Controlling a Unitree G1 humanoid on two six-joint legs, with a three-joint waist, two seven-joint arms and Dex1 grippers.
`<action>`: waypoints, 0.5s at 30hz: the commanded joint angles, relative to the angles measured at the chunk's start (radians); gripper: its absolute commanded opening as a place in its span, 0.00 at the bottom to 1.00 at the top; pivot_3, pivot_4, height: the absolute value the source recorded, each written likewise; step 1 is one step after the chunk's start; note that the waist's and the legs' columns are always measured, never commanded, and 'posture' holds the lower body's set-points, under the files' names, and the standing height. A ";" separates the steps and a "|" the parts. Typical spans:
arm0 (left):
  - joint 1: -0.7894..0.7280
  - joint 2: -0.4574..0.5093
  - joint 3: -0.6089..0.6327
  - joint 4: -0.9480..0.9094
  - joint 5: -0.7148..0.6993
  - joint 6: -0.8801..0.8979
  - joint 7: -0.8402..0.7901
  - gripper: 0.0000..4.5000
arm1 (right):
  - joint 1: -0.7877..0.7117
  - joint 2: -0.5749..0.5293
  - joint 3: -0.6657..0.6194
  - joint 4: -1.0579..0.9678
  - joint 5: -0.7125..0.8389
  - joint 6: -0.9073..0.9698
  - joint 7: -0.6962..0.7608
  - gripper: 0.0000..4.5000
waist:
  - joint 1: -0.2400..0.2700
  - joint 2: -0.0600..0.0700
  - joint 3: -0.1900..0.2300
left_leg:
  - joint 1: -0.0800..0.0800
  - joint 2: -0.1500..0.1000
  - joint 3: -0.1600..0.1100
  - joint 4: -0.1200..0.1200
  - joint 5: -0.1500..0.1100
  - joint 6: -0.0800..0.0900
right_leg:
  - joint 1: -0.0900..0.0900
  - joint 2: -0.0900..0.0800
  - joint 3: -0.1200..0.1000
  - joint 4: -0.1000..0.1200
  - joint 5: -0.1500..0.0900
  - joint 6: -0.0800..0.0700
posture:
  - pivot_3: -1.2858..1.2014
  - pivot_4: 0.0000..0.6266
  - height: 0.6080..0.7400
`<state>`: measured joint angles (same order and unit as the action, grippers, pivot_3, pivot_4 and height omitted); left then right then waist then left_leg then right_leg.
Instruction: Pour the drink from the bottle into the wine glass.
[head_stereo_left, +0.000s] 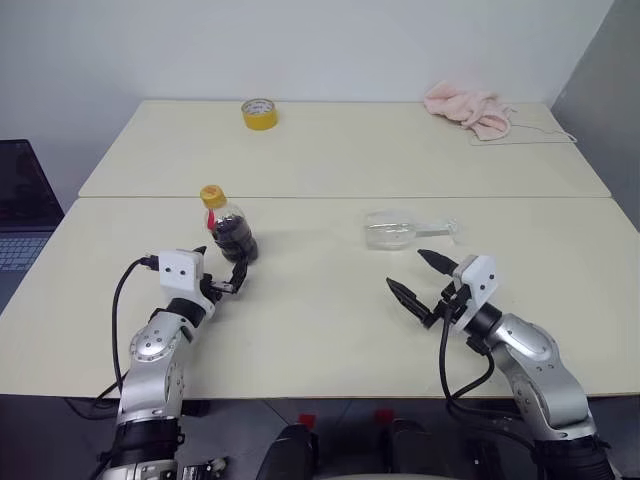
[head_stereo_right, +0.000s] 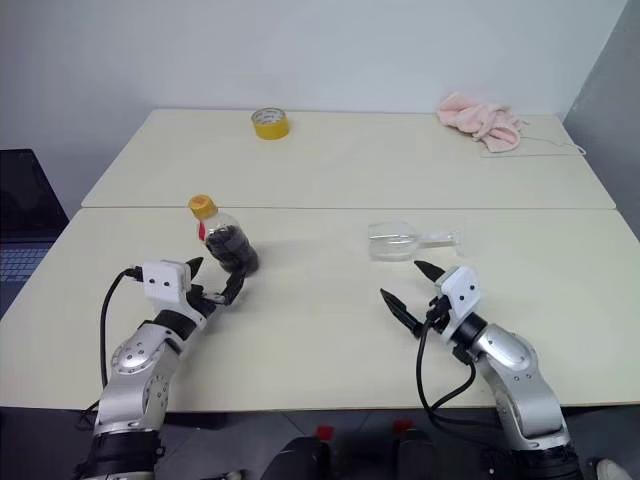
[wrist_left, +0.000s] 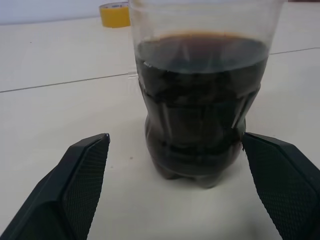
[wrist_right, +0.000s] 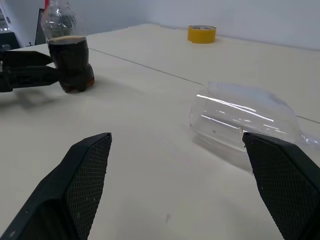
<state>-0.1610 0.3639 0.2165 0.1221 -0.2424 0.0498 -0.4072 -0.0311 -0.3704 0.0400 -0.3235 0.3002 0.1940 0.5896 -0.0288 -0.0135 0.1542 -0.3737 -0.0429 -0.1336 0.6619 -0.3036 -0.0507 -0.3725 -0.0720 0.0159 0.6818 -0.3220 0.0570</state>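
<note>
The bottle (head_stereo_left: 226, 226) stands upright on the pale counter (head_stereo_left: 330, 300) with its yellow-orange cap on and the dark drink (wrist_left: 200, 125) filling its lower body; the left claw (head_stereo_left: 222, 270) has its fingers spread wide, one on each side of the bottle's base, not pressed against it. The wine glass (head_stereo_left: 398, 230) lies on its side further right on the counter, just beyond the right claw (head_stereo_left: 418, 276), whose fingers are also wide apart and hold nothing. At the counter's far edge sit a yellow tape roll (head_stereo_left: 259, 113) and a pink cloth (head_stereo_left: 468, 108).
</note>
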 joint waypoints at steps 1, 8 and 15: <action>-0.041 0.004 -0.011 0.042 0.010 -0.057 -0.024 0.99 | -0.020 0.007 -0.004 -0.042 0.021 0.001 0.000 1.00 | 0.000 0.000 0.000 | 0.000 0.000 0.000 0.000 0.000 0.000 | 0.000 0.000 0.000 0.000 0.000 0.000 | 0.52 0.24 1.00; -0.117 0.004 -0.010 0.143 0.016 -0.097 -0.021 0.99 | -0.027 0.012 -0.004 -0.039 0.016 0.002 -0.002 1.00 | -0.001 0.000 0.000 | 0.000 0.000 0.000 0.000 0.000 0.000 | 0.000 0.000 0.000 0.000 0.000 0.000 | 0.52 0.24 1.00; -0.152 0.014 -0.038 0.171 0.074 -0.137 -0.007 0.99 | -0.034 0.021 -0.003 -0.039 0.009 0.001 -0.008 1.00 | -0.001 0.000 0.000 | 0.000 0.000 0.000 0.000 0.000 0.000 | 0.000 0.000 0.000 0.000 0.000 0.000 | 0.52 0.24 1.00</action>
<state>-0.2955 0.3680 0.1842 0.3057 -0.1844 -0.0604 -0.4198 -0.0532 -0.3526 0.0411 -0.3236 0.2980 0.2035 0.5867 -0.0303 -0.0135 0.1542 -0.3738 -0.0431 -0.1339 0.6621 -0.3035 -0.0509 -0.3728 -0.0721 0.0157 0.6820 -0.3220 0.0571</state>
